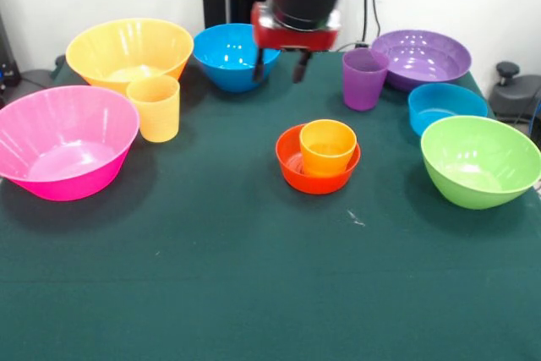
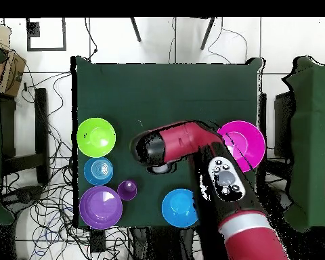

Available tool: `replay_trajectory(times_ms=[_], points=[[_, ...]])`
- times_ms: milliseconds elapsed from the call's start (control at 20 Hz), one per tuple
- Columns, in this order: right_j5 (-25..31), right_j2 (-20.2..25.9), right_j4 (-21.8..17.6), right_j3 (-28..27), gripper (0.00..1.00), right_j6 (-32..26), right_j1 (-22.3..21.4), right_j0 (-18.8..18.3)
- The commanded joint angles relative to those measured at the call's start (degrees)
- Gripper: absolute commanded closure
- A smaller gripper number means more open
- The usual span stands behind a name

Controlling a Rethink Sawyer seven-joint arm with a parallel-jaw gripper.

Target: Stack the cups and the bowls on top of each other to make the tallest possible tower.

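Observation:
The tower stands mid-table: the orange cup point(image 1: 328, 148) sits upright inside the small red-orange bowl point(image 1: 289, 158). My gripper point(image 1: 279, 67) hangs above the table behind the tower, in front of the medium blue bowl point(image 1: 224, 57), open and empty. The purple cup point(image 1: 363, 79) stands to its right and the yellow-orange cup point(image 1: 155, 107) to its left, both upright. In the overhead view the arm's wrist point(image 2: 150, 150) hides the tower and the fingers; the purple cup point(image 2: 127, 189) shows there.
Bowls ring the table: big pink point(image 1: 63, 141), big yellow point(image 1: 127, 50), wide purple point(image 1: 421, 57), small blue point(image 1: 446, 106), lime green point(image 1: 480, 161). The overhead view shows lime green point(image 2: 96, 137), small blue point(image 2: 98, 170), wide purple point(image 2: 101, 206), medium blue point(image 2: 179, 208) and pink point(image 2: 243, 145).

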Motion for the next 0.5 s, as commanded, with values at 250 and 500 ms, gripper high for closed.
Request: replay_trajectory(times_ms=[250, 500], points=[[-11.94, 4.71, -3.2, 8.08, 0.0, -5.82, 5.65, -3.75], [-15.33, 5.75, -2.58, 9.68, 0.0, -5.96, 8.28, -6.19]])
